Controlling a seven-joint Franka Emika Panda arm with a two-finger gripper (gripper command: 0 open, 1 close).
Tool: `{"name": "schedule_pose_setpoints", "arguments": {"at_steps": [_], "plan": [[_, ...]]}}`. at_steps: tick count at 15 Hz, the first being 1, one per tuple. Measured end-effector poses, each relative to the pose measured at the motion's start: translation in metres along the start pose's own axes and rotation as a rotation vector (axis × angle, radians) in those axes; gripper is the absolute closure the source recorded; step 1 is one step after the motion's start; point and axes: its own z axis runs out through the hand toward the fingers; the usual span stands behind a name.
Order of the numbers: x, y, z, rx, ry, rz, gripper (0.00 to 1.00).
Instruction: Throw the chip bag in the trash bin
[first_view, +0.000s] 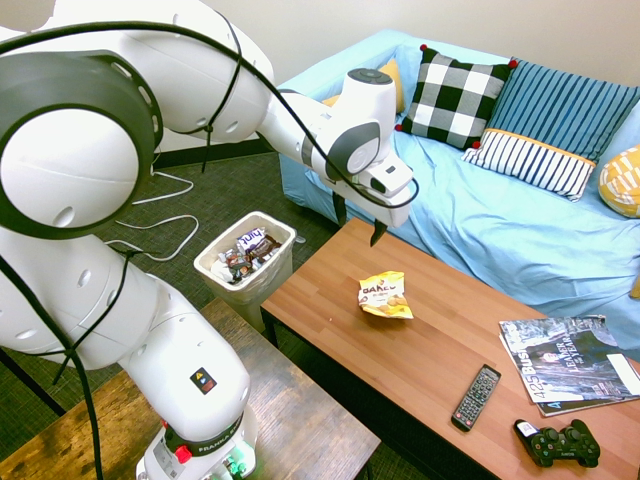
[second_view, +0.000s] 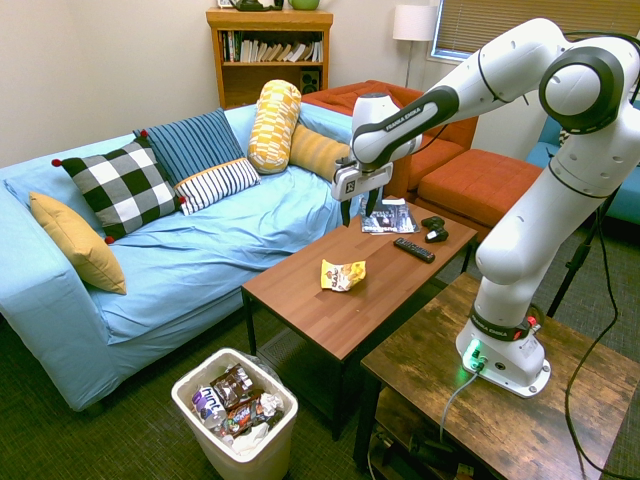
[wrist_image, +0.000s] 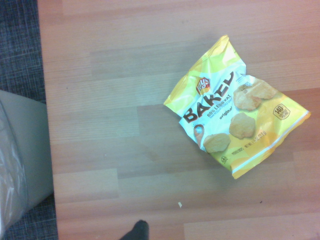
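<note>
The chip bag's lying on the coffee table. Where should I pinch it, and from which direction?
Come straight down from above: the chip bag lies alone on the coffee table, nothing crowding it. It is crinkled and puffed rather than flat, so I would probably close on a raised fold near its middle or a lifted edge, jaws across the narrow width. The gripper hangs open above the table, short of the bag.

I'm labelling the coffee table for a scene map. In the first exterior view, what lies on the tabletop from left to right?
Crinkled yellow chip bag → slim black remote control → black game controller.
</note>
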Motion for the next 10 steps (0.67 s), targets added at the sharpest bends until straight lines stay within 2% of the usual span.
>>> {"name": "schedule_pose_setpoints", "arguments": {"at_steps": [5,10], "plan": [[0.013,-0.018,0.009,0.002,-0.002,0.003,0.00],[0.051,-0.059,0.076,-0.022,-0.043,0.102,0.00]]}}
